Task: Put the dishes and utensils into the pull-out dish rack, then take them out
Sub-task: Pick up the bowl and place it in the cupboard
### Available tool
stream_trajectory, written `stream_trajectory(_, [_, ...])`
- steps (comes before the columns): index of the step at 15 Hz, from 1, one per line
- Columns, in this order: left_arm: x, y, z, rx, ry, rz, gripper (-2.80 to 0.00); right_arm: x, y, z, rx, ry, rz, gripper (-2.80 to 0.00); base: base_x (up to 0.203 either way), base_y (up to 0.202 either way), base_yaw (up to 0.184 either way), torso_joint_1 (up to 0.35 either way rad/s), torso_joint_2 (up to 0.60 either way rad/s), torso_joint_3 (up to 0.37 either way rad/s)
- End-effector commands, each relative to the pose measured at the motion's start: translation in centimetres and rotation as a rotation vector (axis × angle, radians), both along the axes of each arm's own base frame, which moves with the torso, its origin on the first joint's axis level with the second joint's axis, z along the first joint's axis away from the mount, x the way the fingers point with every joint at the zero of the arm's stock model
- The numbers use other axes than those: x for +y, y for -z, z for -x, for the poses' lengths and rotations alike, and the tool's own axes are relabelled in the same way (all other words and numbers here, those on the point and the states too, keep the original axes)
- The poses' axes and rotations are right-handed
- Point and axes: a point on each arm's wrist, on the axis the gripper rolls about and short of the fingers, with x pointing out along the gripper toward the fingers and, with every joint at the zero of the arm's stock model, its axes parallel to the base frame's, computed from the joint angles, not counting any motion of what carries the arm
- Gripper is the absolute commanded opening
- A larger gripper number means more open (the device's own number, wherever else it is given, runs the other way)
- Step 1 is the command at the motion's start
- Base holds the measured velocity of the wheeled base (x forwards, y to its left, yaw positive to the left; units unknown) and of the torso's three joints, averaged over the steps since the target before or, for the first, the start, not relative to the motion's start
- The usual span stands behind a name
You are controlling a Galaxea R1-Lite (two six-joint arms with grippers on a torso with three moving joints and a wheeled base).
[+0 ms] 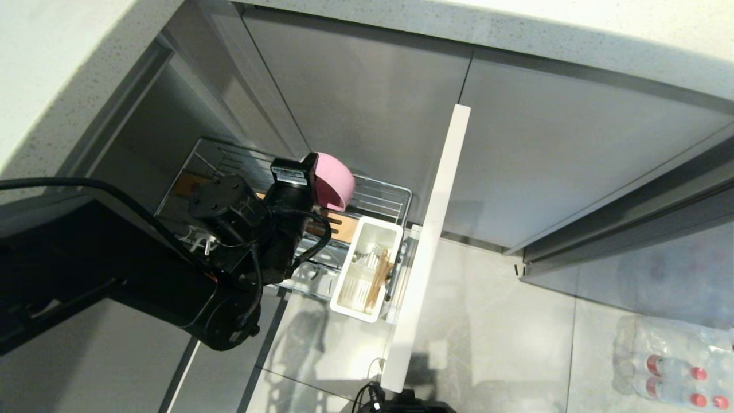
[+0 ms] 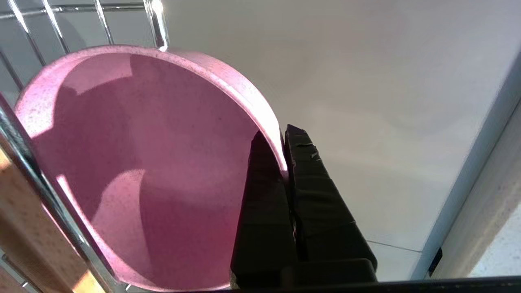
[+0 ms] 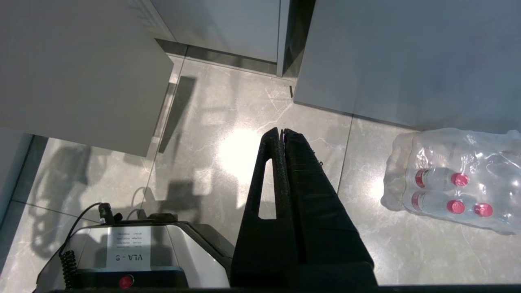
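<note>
My left gripper (image 1: 317,172) (image 2: 281,140) is shut on the rim of the pink bowl (image 1: 332,180) (image 2: 142,162), one finger inside and one outside. The bowl hangs tilted on its side over the far part of the pull-out dish rack (image 1: 381,195), just above its slotted wooden strip (image 1: 338,225) (image 2: 24,211). The white utensil cup (image 1: 367,269) at the rack's front holds wooden chopsticks (image 1: 379,274) and some pale pieces I cannot make out. The pink plate is hidden or out of view. My right gripper (image 3: 282,132) hangs shut and empty over the floor, off to the side.
The rack's narrow white front panel (image 1: 433,229) stands out from grey cabinet doors (image 1: 562,155). A speckled countertop (image 1: 516,28) runs above. A shrink-wrapped pack of water bottles (image 1: 676,361) (image 3: 452,179) lies on the grey tiled floor. The robot's base (image 3: 130,252) sits beside the right gripper.
</note>
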Motion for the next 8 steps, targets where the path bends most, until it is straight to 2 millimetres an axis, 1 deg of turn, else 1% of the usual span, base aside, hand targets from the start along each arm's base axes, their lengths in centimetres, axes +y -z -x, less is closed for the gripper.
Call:
stream_trajectory(1, [-0.03,0.16,-0.09,0.000,0.000,0.009,-2.80,0.00,0.00,0.00,0.000,-0.001,0.000,-2.80,0.000,0.000,0.000,0.000,0.00,0.000])
stream_trajectory(6, [-0.03,0.05,-0.13,-0.004,0.004,0.013,-2.80,0.00,0.00,-0.01,0.001,0.000,0.000,-2.80,0.000,0.000,0.000,0.000,0.00,0.000])
stream_trajectory(7, [-0.05,-0.01,-0.09,-0.005,0.003,0.014,0.00,0.00,0.00,-0.01,0.001,0.000,0.000,-2.80,0.000,0.000,0.000,0.000,0.00,0.000])
stream_trajectory(8, [-0.03,-0.06,-0.07,-0.006,0.003,0.015,0.00,0.00,0.00,0.00,0.000,0.000,0.000,-2.80,0.000,0.000,0.000,0.000,0.00,0.000])
